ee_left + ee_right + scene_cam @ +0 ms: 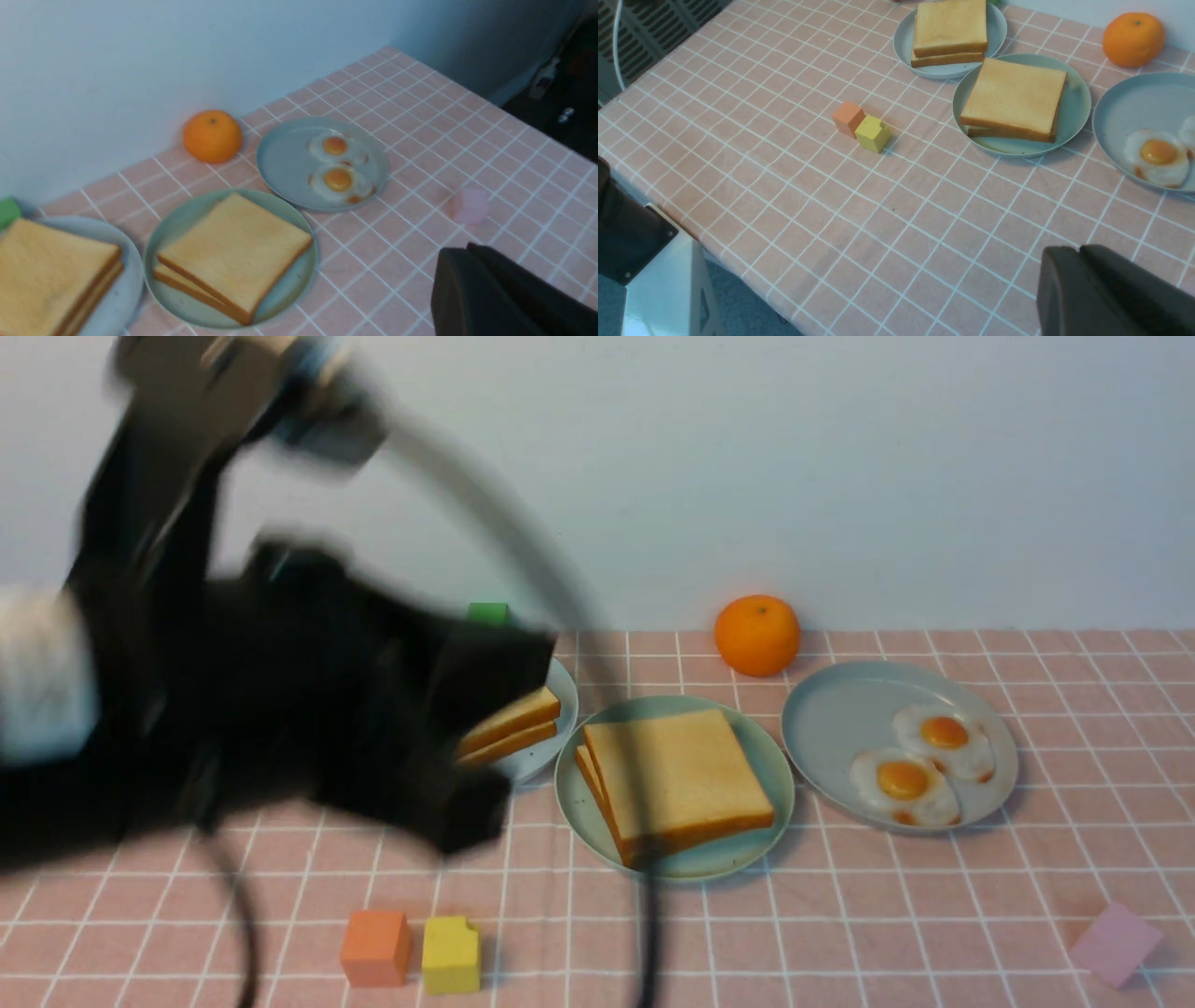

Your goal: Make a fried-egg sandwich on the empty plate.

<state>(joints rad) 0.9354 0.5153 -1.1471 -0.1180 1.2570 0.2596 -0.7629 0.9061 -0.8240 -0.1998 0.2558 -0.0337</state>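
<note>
I am holding left gripper (460, 255) shut, empty; right gripper (1069, 257) apparently likewise. Stacked square golden toast slices (677, 775) are lying on round mint-green plastic plate (761, 747), mid-table: likely light, slippery; grasp opposite crusts.

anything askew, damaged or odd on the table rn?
Two things. On the mint-green plate, the top toast slice sits skewed over the lower slice, which pokes out on the robot's left; no egg shows at the edges. The yellow cube has a notch in its top edge.
</note>
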